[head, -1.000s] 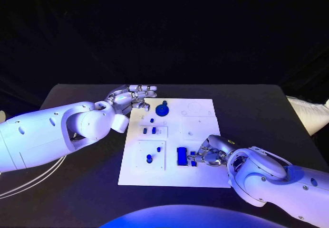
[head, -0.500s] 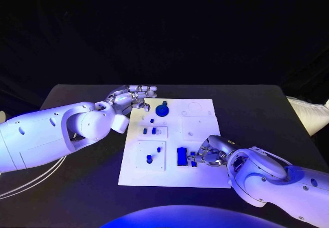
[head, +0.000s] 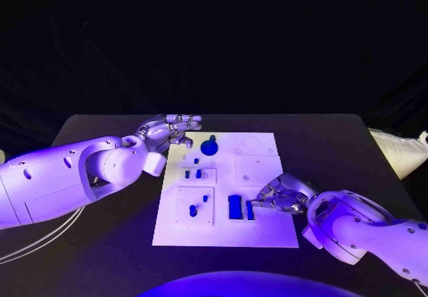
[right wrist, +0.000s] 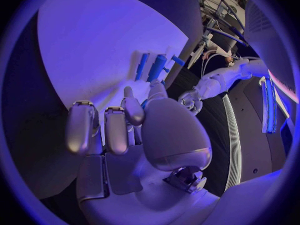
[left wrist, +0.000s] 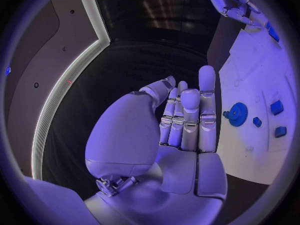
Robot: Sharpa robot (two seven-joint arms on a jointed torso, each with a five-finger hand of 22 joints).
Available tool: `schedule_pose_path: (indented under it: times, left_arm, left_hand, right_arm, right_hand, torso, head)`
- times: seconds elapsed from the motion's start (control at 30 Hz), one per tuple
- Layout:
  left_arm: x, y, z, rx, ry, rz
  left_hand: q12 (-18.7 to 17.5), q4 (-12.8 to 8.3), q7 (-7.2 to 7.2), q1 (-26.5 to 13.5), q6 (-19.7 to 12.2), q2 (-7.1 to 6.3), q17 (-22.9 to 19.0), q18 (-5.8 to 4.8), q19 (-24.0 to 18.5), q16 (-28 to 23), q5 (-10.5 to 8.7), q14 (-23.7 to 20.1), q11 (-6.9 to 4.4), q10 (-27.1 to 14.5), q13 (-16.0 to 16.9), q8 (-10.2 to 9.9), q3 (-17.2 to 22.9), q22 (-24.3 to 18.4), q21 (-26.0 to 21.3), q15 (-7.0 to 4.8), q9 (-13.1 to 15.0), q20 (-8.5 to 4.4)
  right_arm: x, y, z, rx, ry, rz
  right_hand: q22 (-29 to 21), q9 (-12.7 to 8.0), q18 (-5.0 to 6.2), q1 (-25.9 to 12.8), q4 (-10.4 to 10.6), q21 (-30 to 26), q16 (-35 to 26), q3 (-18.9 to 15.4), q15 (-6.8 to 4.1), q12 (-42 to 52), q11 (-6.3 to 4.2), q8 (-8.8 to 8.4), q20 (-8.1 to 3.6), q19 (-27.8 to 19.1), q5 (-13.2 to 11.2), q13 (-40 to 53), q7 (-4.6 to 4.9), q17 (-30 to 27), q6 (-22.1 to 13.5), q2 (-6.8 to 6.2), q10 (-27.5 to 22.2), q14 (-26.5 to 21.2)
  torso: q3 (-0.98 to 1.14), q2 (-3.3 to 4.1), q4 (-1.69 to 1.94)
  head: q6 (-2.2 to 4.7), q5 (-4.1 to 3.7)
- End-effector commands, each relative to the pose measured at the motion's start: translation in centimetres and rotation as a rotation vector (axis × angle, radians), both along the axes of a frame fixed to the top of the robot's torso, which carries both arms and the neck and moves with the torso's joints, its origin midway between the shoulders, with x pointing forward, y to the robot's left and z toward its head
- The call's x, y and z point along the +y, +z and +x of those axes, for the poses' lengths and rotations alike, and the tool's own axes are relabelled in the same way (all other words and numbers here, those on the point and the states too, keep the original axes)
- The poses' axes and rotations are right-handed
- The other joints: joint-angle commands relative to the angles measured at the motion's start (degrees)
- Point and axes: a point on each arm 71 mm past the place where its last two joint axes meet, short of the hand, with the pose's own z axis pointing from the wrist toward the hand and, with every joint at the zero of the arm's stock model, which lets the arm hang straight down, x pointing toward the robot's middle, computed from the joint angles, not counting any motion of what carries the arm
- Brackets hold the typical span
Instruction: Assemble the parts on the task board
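The whole head view has slid a little over the last second, so I put most of the apparent shift down to the camera, not the parts. Measured against the task board [head: 258, 232], very little has truly changed. My right robot hand [head: 284, 197] still sits at the board's near right edge. It now seems a touch further right, so that more of the slim blue bar [head: 250, 210] shows beside its fingertips. That bar lies just right of the larger blue block [head: 235, 207], both in the near middle of the board. The right hand's fingers are curled in with their tips at the bar. They are opening to let go of it.

My left robot hand [head: 171, 129] has stayed where it was, at the board's far left corner above the counter [head: 339, 142]. It is near the round blue part [head: 209, 147], with fingers stretched out and holding nothing.

My reading is that the right hand is opening and leaving the bar in place beside the block, and that this step is about done. The small blue pieces on the left of the board look untouched, so much of the assembly remains.
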Motion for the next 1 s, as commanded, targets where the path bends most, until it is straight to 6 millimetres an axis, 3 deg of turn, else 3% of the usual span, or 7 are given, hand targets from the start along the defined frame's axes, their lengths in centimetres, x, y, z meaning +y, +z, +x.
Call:
schedule_pose_path:
  times: [0.03,0.13,0.43,0.87,0.9,0.93,1.0]
  left_arm:
    - [0.1,-0.2,0.3,-0.016,0.015,-0.008]
    - [0.3,-0.8,0.8,-0.012,0.046,-0.006]
    - [0.9,-2.7,2.4,-0.002,0.125,0.000]
    - [1.0,-5.0,4.2,-0.019,0.251,0.015]
    - [0.7,-5.1,4.0,0.012,0.203,0.028]
    - [0.7,-5.1,4.0,0.012,0.203,0.028]
    - [0.6,-5.1,3.9,0.009,0.208,0.032]
  left_hand:
    - [0.5,0.4,-0.19,-1.6,-0.5,-0.41,-5.1,1.08,-1.7,-3.6,-0.04,-3.5,-0.13,-0.7,0.0,0.3,-1.3,-0.5,-1.2,0.16,0.0,0.07]
    - [0.7,0.8,-0.27,-1.9,-0.8,-0.59,-9.4,1.04,-5.6,-8.7,-0.04,-8.9,0.16,-1.4,-0.2,0.4,-2.8,-2.2,-4.4,0.53,0.0,0.52]
    - [-3.1,2.2,0.12,-1.1,-1.4,0.10,-23.0,0.42,-22.1,-35.2,0.04,-15.9,1.90,-1.8,-2.9,0.2,-3.6,-13.8,-20.6,4.33,0.0,4.76]
    - [-9.7,2.7,-0.14,0.3,-0.9,0.71,-31.6,1.34,-26.7,-51.5,0.16,-16.2,3.13,-1.5,-3.0,-1.5,-4.1,-25.6,-28.5,7.06,-0.1,8.52]
    - [-15.0,1.3,-3.04,-24.0,-18.5,2.94,-34.0,-2.10,-40.4,-54.9,-2.04,-33.2,0.37,-20.4,-6.6,-5.5,-10.7,-33.0,-32.3,4.74,-3.8,3.93]
    - [-15.0,1.3,-3.06,-24.0,-18.6,2.95,-34.0,-2.10,-40.4,-55.0,-2.04,-33.1,0.39,-20.4,-6.6,-5.5,-10.7,-33.2,-32.3,4.67,-3.8,3.92]
    - [-15.0,1.3,-3.70,-28.2,-21.9,3.36,-34.6,-2.10,-43.0,-55.8,-2.28,-36.2,-0.02,-24.0,-6.6,-5.5,-12.0,-34.8,-32.3,4.21,-3.8,3.12]
  right_arm:
    - [-0.7,0.6,1.7,0.070,-0.081,0.392]
    - [-2.2,0.7,4.0,0.081,-0.170,0.534]
    - [-4.5,0.1,10.4,0.028,-0.284,0.747]
    - [-3.6,-0.4,14.2,-0.026,-0.294,0.845]
    - [-4.0,-0.7,14.1,-0.025,-0.339,0.765]
    - [-4.0,-0.7,14.1,-0.025,-0.339,0.765]
    - [-3.8,-0.6,14.0,-0.031,-0.342,0.768]
  right_hand:
    - [-10.0,-0.7,2.13,2.2,-1.9,-8.9,-8.1,0.5,0.70,-11.5,0.70,-0.70,0.52,-5.0,-0.7,-7.4,0.66,-8.6,-1.4,-0.20,-5.5,-1.9]
    - [-28.3,-1.4,5.13,5.6,-3.5,-26.8,-28.6,1.3,1.75,-25.6,1.72,-1.25,1.47,-14.6,-3.2,-17.0,1.66,-28.2,-2.7,0.95,-13.2,-9.9]
    - [-46.2,-4.6,5.69,13.8,-6.1,-52.4,-58.3,3.2,7.56,-47.7,5.54,-1.96,7.22,-22.6,-8.3,-47.0,3.50,-46.2,-4.0,2.57,-14.7,-20.5]
    - [-57.1,-10.2,5.28,10.6,-10.9,-64.3,-70.1,3.7,8.83,-50.6,6.71,-2.07,8.86,-16.2,-9.2,-66.2,4.34,-59.4,-4.5,4.17,-13.3,-17.3]
    - [-59.8,-11.9,1.80,-15.0,-12.5,-66.6,-74.8,6.2,7.29,-54.6,4.35,-5.70,5.49,-35.5,-10.9,-71.0,1.06,-62.0,-21.4,2.14,-32.8,-38.0]
    - [-59.9,-12.0,1.80,-15.3,-12.5,-66.6,-74.8,6.3,3.18,-54.6,4.25,-5.70,5.37,-35.2,-11.1,-71.0,1.11,-62.2,-21.3,2.18,-32.7,-37.6]
    - [-60.5,-16.3,1.79,-20.7,-12.5,-67.2,-74.8,6.7,3.18,-54.6,3.83,-5.70,4.62,-38.5,-11.6,-71.0,0.59,-62.8,-24.4,1.82,-36.2,-41.2]
  torso:
    - [-0.25,-1.07,-0.13]
    - [-0.50,-1.99,-0.09]
    - [-1.09,-4.86,-0.45]
    - [-0.65,-6.82,0.03]
    - [-0.77,-6.45,-0.03]
    - [-0.76,-6.45,-0.02]
    - [-0.68,-6.50,0.13]
  head:
    - [1.07,-0.70]
    - [2.35,-1.30]
    - [5.75,-1.80]
    - [8.36,-1.49]
    - [7.97,-1.67]
    - [8.00,-1.67]
    - [8.32,-1.73]
